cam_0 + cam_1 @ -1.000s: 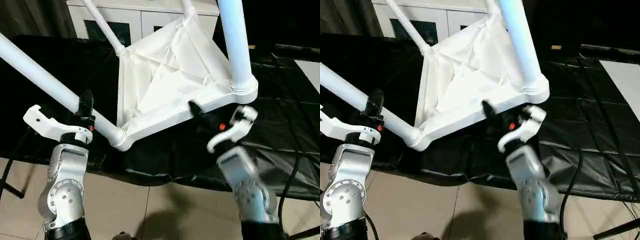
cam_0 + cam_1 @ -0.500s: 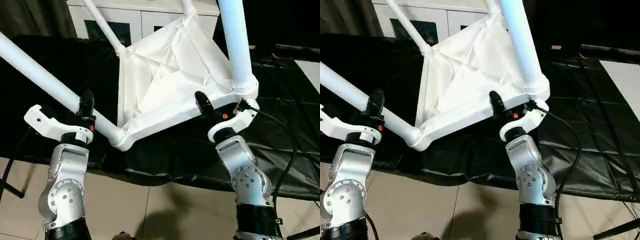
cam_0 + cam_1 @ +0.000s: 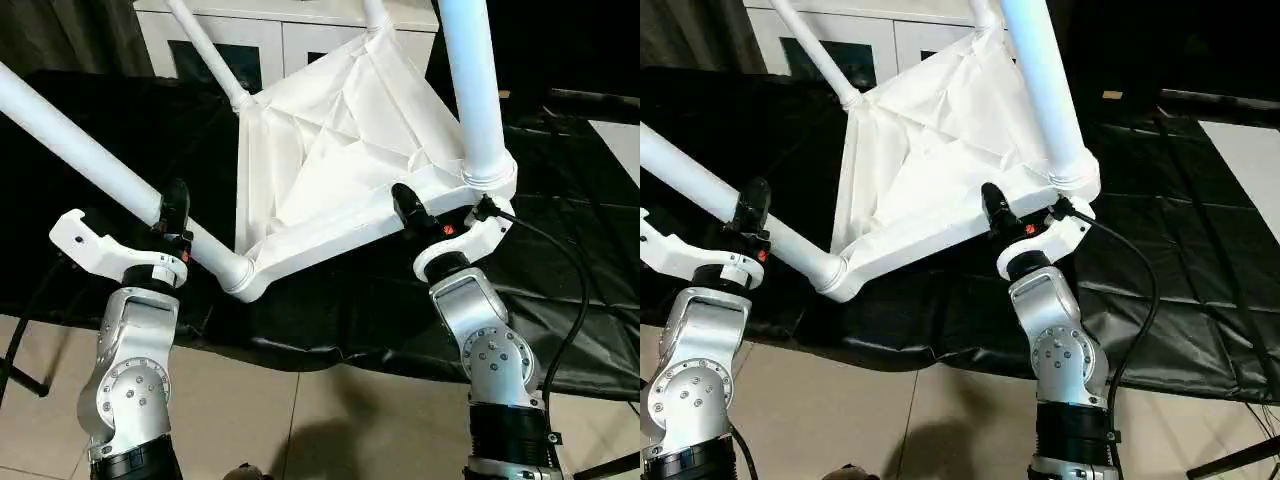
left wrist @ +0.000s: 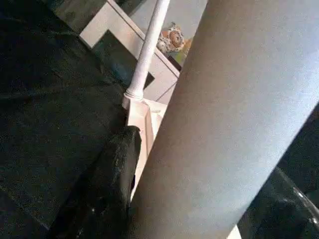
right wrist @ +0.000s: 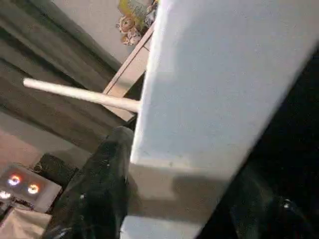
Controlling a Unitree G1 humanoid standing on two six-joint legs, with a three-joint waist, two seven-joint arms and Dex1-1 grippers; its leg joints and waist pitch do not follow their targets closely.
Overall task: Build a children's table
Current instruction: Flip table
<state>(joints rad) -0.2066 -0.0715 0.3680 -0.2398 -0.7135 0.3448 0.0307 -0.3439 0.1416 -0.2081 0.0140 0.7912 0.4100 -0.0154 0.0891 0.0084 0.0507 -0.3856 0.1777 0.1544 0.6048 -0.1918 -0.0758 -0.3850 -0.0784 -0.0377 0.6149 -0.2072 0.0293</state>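
From the left eye, the table (image 3: pixel 330 150) is being held tilted above the black work table (image 3: pixel 580 260), underside toward the camera, with legs seated in its corner sockets; the left gripper (image 3: pixel 172 222) is clenching around the near-left leg (image 3: pixel 90 150) just up from the socket, the tube lying between its fingers, so that arm is likely steadying the assembly by the leg. The right gripper (image 3: pixel 425 215) is pinching the near rim (image 3: pixel 340 232) of the top, just beside the socket of the near-right leg (image 3: pixel 470 80), which is rising steeply past the jaws; gripping the rim there is probably giving it leverage to turn the whole piece.

From the right eye, the same hold is reading plainly; a far leg (image 3: pixel 810 45) is pointing away toward the white cabinet (image 3: pixel 890 40) beyond both grippers, and the near-left socket (image 3: pixel 830 275) is hanging clear of the cloth.

In the left wrist view, the near-left leg is running between the jaws, one black finger (image 4: pixel 104 184) pressing against its side; the far leg is standing out beyond the fingertips.

In the right wrist view, the rim is sitting between the jaws, one finger (image 5: pixel 99 189) lying flat against it; a leg (image 5: pixel 79 94) is showing beyond the fingers.
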